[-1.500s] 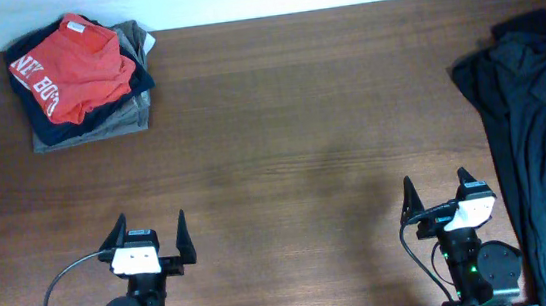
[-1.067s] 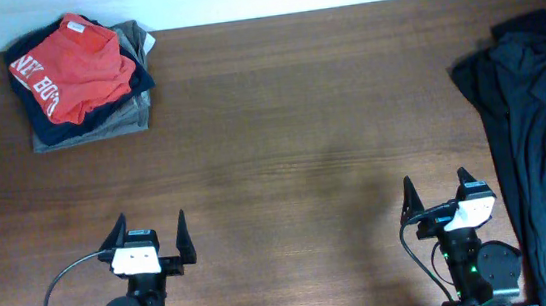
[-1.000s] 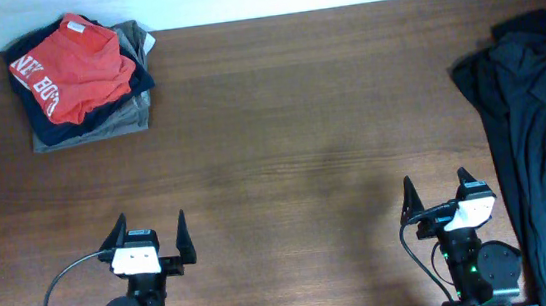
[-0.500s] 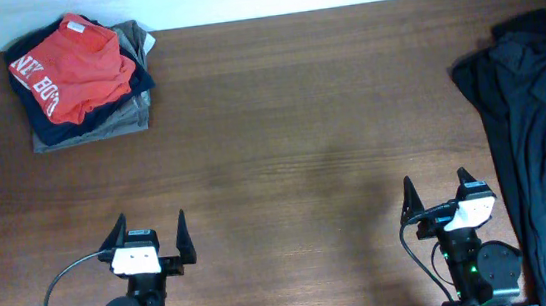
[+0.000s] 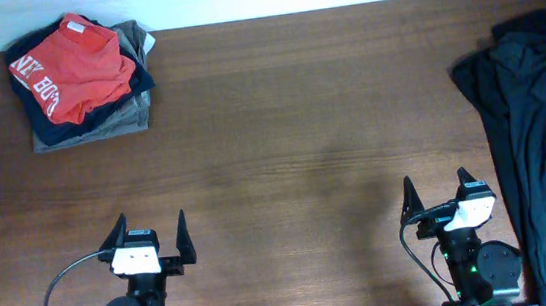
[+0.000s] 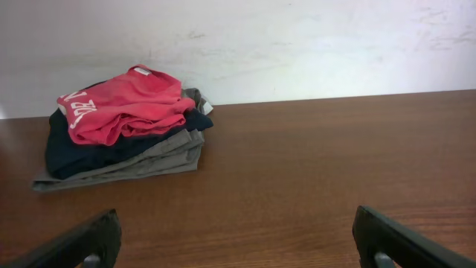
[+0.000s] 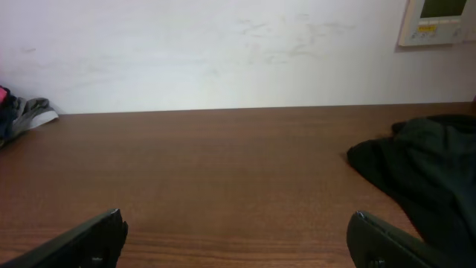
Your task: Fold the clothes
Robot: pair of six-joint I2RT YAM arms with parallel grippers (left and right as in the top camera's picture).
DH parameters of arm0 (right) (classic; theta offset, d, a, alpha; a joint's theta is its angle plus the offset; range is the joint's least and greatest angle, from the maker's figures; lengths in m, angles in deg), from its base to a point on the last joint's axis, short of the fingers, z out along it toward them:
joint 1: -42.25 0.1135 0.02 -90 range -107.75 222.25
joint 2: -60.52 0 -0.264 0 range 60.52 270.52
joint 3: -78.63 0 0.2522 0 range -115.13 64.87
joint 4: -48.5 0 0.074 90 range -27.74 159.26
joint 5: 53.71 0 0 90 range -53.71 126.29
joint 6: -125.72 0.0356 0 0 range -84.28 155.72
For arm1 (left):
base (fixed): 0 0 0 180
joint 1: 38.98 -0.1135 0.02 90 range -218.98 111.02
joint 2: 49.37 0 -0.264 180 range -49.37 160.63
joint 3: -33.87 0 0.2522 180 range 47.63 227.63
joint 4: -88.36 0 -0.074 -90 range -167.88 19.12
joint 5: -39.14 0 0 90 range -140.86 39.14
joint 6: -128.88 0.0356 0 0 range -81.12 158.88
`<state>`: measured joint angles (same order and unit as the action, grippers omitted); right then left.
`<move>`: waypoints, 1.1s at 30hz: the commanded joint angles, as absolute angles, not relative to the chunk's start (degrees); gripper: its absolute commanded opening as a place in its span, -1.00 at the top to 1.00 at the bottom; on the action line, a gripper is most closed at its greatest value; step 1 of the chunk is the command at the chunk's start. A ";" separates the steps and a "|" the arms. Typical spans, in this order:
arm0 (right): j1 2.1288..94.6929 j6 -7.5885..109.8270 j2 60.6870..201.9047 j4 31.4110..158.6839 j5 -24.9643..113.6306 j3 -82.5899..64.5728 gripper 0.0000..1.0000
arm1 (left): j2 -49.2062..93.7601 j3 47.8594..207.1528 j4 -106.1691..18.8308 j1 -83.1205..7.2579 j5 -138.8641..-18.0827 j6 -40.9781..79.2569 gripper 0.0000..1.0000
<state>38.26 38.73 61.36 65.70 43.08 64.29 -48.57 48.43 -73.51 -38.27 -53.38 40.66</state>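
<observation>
Left gripper [image 5: 147, 230] and right gripper [image 5: 438, 189] gape wide, empty, unmoved this past second; folded stack [image 5: 80, 83] sits far left; black heap [image 5: 538, 138] lies beside the right gripper, untouched, so folding has yet to start.

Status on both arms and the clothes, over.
Left pincer open, empty. Right pincer open, empty. Folded stack far left corner; dark pile unfolded at right edge. Nothing in the way.

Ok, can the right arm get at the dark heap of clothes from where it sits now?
Probably yes. The dark heap of clothes lies close beside the right tool, which is open and empty, with only tabletop between them.
</observation>
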 commanded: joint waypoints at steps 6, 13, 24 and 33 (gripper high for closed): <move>37.78 39.58 60.77 65.27 52.19 64.55 -0.98 | -48.97 48.14 -73.27 -38.47 -52.94 41.55 -0.98; 37.78 48.69 60.77 65.22 78.66 64.55 -0.98 | -48.97 48.14 -73.27 -38.47 -52.94 41.55 -0.98; 37.76 55.49 60.77 63.54 87.36 64.55 -0.98 | -48.97 48.14 -73.27 -38.47 -52.94 41.55 -0.98; 37.62 64.32 61.12 39.13 87.86 59.00 -0.98 | -48.97 48.14 -73.27 -38.47 -52.97 41.55 -0.99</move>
<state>38.15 60.54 61.26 39.43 88.89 63.48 -48.57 48.43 -73.49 -38.27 -53.36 40.66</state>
